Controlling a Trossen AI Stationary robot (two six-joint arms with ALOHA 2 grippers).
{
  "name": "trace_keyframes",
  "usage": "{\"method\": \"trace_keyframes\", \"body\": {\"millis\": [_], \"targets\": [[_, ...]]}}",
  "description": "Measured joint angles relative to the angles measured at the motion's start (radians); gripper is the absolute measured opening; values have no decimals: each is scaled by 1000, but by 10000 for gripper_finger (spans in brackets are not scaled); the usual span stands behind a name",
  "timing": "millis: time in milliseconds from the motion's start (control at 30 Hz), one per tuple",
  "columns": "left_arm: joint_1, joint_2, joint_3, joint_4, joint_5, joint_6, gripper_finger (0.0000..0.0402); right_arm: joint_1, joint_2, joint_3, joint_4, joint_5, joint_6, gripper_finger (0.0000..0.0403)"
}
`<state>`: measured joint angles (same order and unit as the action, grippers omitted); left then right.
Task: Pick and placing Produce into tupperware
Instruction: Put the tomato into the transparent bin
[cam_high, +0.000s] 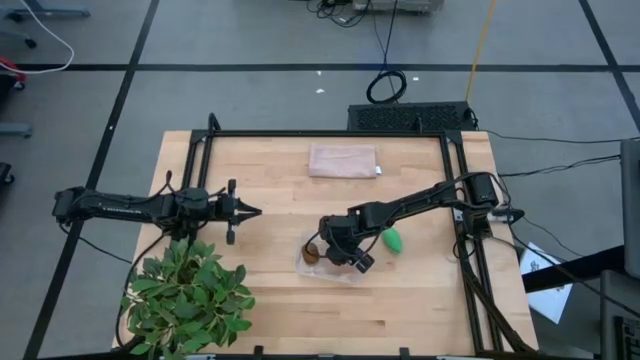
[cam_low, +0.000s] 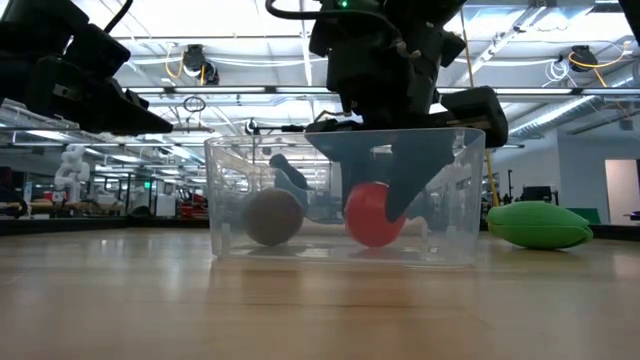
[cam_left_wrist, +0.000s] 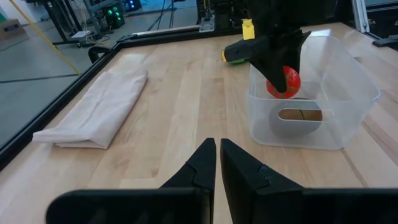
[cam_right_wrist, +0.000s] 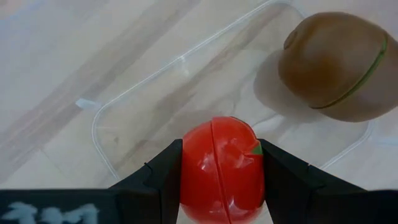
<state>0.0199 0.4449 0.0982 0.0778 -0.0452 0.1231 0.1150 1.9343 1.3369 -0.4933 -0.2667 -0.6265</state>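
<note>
The clear tupperware (cam_high: 303, 262) stands near the table's middle. The brown kiwi (cam_right_wrist: 336, 65) lies on its floor. My right gripper (cam_right_wrist: 219, 150) reaches down into the tupperware (cam_low: 345, 150) and is shut on the red tomato (cam_low: 375, 213), beside the kiwi (cam_low: 272, 216). The bright green oval (cam_high: 392, 241) lies on the table just right of the tupperware, also seen in the low view (cam_low: 537, 224). My left gripper (cam_high: 245, 210) hovers shut over the table's left part, well clear of the tupperware (cam_left_wrist: 311, 93). My right gripper pinches the red tomato between its two fingers (cam_right_wrist: 163, 174), which sit on opposite sides of it (cam_right_wrist: 189, 168). The fingers come from above, pointing down into the tupperware. The tomato sits low inside, at or just above the floor; I cannot tell which.
A folded pinkish-beige cloth (cam_high: 343, 160) lies near the table's far edge. A leafy potted plant (cam_high: 190, 295) fills the near left corner. A black frame (cam_high: 300, 133) borders the table. Bare wood shows between my left gripper and the tupperware.
</note>
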Motion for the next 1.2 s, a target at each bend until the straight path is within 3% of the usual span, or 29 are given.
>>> {"method": "trace_keyframes", "body": {"millis": [500,1200], "targets": [[0,0,0,-1,0,0,28,4,0,-1,-11,0,36,226],[0,0,0,-1,0,0,28,4,0,-1,2,1,70,263]]}}
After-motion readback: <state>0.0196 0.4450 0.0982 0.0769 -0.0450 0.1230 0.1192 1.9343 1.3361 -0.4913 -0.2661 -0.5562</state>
